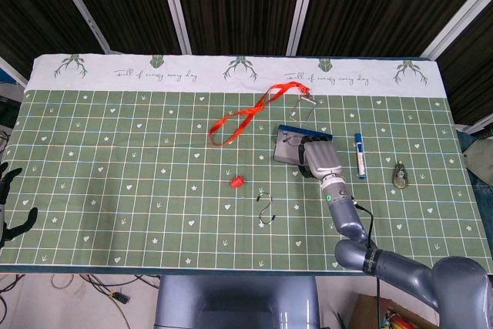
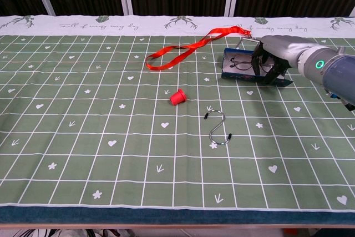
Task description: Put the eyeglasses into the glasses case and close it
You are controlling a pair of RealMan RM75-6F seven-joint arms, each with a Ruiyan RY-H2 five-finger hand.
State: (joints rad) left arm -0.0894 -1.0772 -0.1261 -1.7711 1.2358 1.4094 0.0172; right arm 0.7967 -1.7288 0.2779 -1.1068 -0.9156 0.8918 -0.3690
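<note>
The glasses case lies open at the back right of the mat, blue with a flowered front wall. Dark-rimmed eyeglasses rest inside it. My right hand reaches over the case's right end, its fingers curled down around that end and touching it. From the head view the case shows as a grey slab, with the right hand covering its right part. My left hand hangs off the table's left edge, fingers apart and holding nothing.
A red lanyard with a metal clip lies behind and left of the case. Nearer the middle sit a small red cap and an S-hook. A blue marker and a small dark object lie right of the hand.
</note>
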